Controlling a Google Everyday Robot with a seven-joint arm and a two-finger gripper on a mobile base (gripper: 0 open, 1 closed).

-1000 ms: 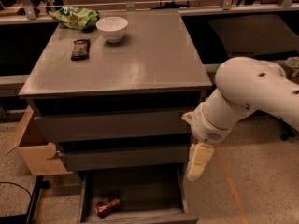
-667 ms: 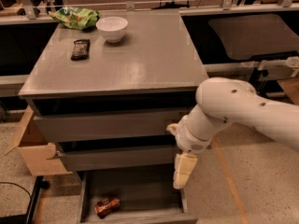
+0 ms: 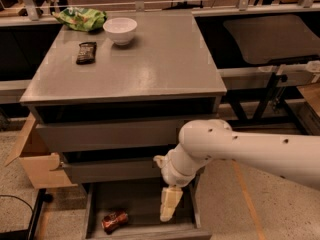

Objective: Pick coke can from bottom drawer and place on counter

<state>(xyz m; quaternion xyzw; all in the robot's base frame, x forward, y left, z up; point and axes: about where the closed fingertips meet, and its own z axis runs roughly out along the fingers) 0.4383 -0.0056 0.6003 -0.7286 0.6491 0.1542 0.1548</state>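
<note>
The coke can (image 3: 114, 221) lies on its side on the dark floor of the open bottom drawer (image 3: 145, 233), near its front left. My gripper (image 3: 169, 204) hangs from the white arm and points down over the drawer's right half, to the right of the can and apart from it. The grey counter (image 3: 150, 64) tops the cabinet above.
On the counter's far left stand a white bowl (image 3: 120, 30), a dark snack bar (image 3: 86, 52) and a green chip bag (image 3: 80, 19). A cardboard box (image 3: 31, 159) sits left of the cabinet. A darker tabletop (image 3: 272, 36) is at the right.
My arm has swung left and down. The gripper has dropped from beside the middle drawer to over the open bottom drawer, closer to the can.
</note>
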